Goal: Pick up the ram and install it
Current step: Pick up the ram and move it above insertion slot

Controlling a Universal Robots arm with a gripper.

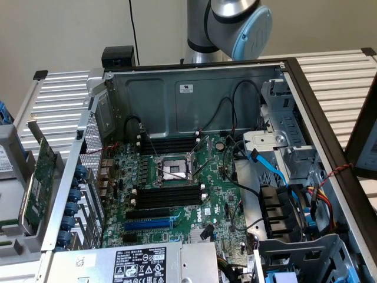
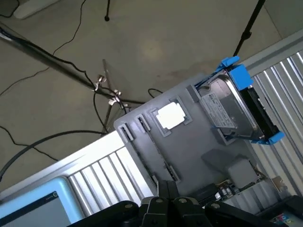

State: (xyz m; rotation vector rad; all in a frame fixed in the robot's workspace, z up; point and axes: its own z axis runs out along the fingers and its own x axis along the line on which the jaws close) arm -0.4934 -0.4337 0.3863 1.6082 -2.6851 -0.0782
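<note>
While arm (image 1: 235, 23) stands raised behind open computer case (image 1: 194, 112) — gripper (image 2: 167, 188) jaws closed, over grey tray (image 2: 199, 142)

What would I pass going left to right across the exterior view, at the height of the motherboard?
Green expansion card → blue slot clips → CPU socket → blue cable → red and yellow wires.
</note>
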